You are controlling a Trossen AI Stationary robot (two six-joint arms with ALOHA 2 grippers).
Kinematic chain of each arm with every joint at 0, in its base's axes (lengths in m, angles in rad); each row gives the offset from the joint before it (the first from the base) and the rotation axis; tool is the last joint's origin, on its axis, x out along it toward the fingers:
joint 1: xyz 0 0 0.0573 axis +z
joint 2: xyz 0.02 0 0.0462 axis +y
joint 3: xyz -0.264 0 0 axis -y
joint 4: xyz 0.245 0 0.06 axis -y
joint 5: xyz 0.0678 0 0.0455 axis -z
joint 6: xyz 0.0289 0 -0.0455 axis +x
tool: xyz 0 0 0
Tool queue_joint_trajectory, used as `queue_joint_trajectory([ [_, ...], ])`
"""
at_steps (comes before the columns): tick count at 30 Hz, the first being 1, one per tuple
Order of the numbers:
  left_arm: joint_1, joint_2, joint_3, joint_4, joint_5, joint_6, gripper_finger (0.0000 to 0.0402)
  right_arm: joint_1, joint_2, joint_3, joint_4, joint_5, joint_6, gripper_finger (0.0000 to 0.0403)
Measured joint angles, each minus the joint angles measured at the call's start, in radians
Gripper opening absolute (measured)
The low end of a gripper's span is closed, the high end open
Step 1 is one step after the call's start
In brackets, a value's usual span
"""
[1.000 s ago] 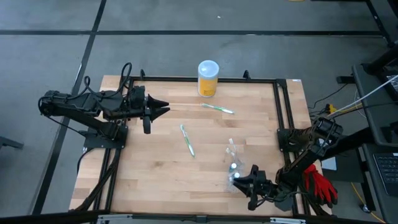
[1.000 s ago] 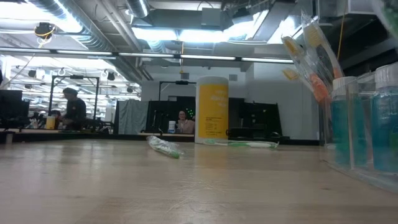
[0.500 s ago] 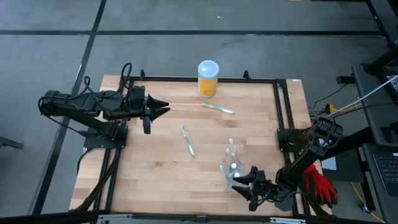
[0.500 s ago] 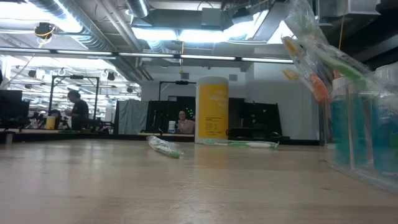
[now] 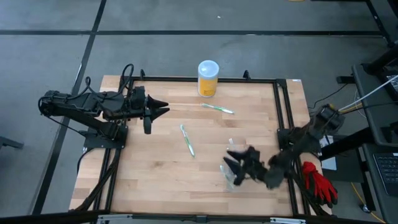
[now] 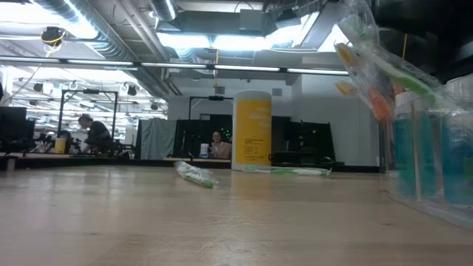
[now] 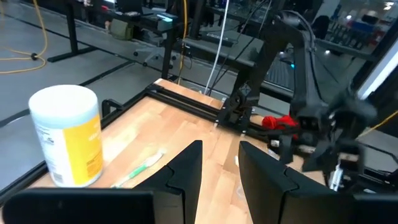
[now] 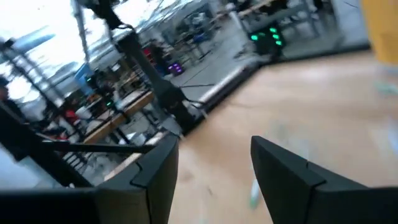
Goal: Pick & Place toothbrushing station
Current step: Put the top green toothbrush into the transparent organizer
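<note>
Right hand point(image 5: 238, 165) is hanging open over the near right part of the bench point(image 5: 155, 168), fingers spread, right above the clear cup point(image 5: 231, 179) with its brushes and teal tube. Best bet, I reckon, is going for a loose toothbrush point(image 5: 187, 140) next, coming down straight and pinching it mid-handle so it isn't rolling away. Compared to a second back, that hand is sitting further in from the edge and higher, and its fingers are much wider. Left hand point(image 5: 163, 107) is waiting far left, part open, holding nothing.
</note>
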Motion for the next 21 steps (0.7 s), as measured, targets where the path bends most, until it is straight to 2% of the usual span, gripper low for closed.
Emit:
queue_joint_trajectory([
  [3, 0.001, 0.000, 0.000, -0.013, -0.021, 0.011, 0.0101, -0.124, -0.127, 0.000, 0.028, -0.188, -0.209, 0.0203],
  [8, 0.014, 0.000, 0.000, -0.012, -0.034, 0.035, 0.0101, -0.403, -0.358, 0.004, -0.032, -0.630, -0.426, 0.0203],
  [10, 0.018, 0.000, 0.000, -0.012, -0.038, 0.044, 0.0101, -0.512, -0.441, 0.035, -0.222, -0.760, -0.432, 0.0203],
  [14, 0.017, 0.000, 0.000, -0.012, -0.045, 0.069, 0.0101, -0.732, -0.519, 0.210, -0.787, -1.041, -0.431, 0.0195],
  [17, 0.017, 0.006, 0.000, -0.012, -0.068, 0.078, 0.0101, -0.891, -0.490, 0.380, -1.096, -1.232, -0.498, 0.0187],
  [21, 0.017, 0.007, 0.000, -0.008, -0.102, 0.099, 0.0101, -1.072, -0.389, 0.552, -1.368, -1.424, -0.624, 0.0177],
])
